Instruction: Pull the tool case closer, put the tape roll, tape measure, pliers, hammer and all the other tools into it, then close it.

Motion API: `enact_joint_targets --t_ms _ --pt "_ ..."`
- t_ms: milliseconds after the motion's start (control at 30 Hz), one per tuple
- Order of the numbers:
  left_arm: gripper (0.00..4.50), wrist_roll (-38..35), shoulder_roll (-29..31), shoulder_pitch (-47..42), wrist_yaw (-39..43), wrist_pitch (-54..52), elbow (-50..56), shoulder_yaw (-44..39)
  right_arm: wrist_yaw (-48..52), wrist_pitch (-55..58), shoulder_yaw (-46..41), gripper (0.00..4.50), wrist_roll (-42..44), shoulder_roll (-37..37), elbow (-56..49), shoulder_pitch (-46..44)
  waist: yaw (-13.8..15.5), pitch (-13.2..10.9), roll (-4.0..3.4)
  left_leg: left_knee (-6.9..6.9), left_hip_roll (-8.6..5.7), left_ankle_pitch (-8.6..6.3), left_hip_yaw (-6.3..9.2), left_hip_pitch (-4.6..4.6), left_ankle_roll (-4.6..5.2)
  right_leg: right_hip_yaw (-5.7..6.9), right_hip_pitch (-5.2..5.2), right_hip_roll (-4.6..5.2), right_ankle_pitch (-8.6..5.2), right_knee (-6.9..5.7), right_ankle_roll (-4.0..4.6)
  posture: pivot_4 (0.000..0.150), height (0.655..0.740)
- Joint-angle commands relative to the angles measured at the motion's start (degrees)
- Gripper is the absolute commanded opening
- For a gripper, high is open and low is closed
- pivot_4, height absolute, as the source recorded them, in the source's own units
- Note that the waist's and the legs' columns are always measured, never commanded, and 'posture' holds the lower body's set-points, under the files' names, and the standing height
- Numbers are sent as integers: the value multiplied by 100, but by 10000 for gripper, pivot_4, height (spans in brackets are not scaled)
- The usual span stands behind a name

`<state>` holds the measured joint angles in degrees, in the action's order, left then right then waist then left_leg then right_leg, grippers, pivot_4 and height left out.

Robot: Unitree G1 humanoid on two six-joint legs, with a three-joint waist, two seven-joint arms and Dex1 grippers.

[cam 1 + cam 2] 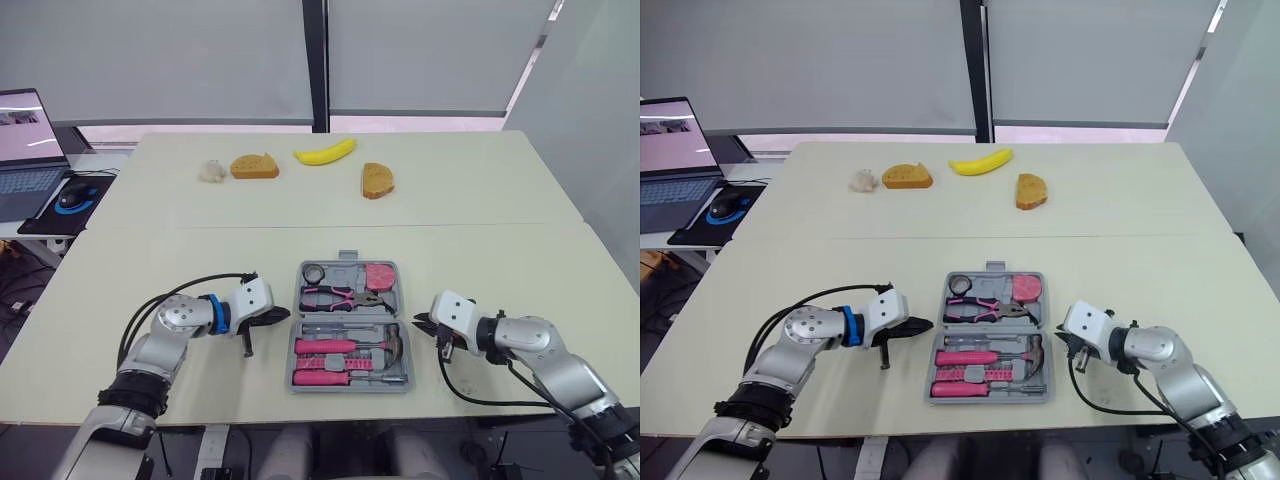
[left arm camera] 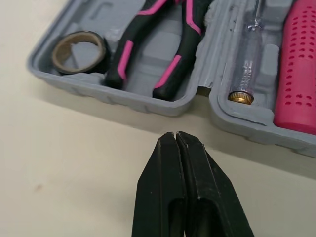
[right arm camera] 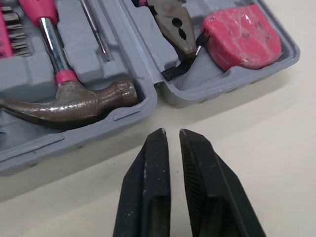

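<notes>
The grey plastic tool case [image 1: 347, 266] lies open at lower centre, with the black tape roll [image 1: 314, 273], pink-handled pliers [image 1: 340, 296], pink tape measure [image 1: 379, 275] and steel hammer [image 1: 392, 345] seated inside; seemingly only closing remains. Its hinge runs left-right with the carry handle toward the frame top, while the left gripper [image 1: 280, 316] and right gripper [image 1: 420, 323] flank it, fingers pinched together, empty.

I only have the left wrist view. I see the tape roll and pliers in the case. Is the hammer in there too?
Observer: Yes, the hammer lies in the near half of the case, head toward the robot's right.
Operator: And the tape measure?
Observer: The pink tape measure sits in the far half, at the nose end of the pliers.
Operator: Where is the right tool?
Observer: The right tool hovers just off the case's right edge, holding nothing.
</notes>
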<state>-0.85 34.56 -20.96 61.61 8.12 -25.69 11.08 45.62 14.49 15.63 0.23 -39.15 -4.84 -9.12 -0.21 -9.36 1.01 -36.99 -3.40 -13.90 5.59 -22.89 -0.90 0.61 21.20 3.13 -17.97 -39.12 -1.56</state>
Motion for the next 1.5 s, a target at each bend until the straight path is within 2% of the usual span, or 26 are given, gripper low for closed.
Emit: enact_joint_targets --t_ms 33,333,600,867,1200,1500 --pt "0 106 -67 -112 -101 160 -95 47 52 -248 48 164 -121 115 279 -197 -8 0 0 0 0 0 0 1 0 0 0 0 0 0 0 1500 7400" --pt "0 177 -304 -88 -107 61 9 200 354 -509 264 164 -293 505 1030 -621 -21 1 -2 0 0 0 1 3 0 0 0 -1 0 -4 0 1500 7400" --pt "0 95 -340 42 -3 -191 398 242 590 -500 339 164 -280 700 970 -661 -14 3 -4 -2 -2 0 2 4 0 -1 -2 -1 0 -4 0 1500 7400" --pt "0 65 -242 284 262 -479 969 353 1006 -415 440 164 -261 546 578 -534 -20 3 -4 -1 -2 0 1 3 0 -2 -1 -1 0 -2 0 1500 7400" --pt "0 54 -104 537 246 -667 1345 273 1041 -167 415 164 -249 542 160 -303 -20 3 -4 -1 -1 0 3 3 0 -2 -1 -1 0 -2 0 1500 7400" --pt "0 33 91 893 223 -814 1693 246 1027 -102 488 164 -294 720 186 -391 -28 4 -6 2 2 0 4 5 0 -4 0 -1 0 -2 1 1500 7400"
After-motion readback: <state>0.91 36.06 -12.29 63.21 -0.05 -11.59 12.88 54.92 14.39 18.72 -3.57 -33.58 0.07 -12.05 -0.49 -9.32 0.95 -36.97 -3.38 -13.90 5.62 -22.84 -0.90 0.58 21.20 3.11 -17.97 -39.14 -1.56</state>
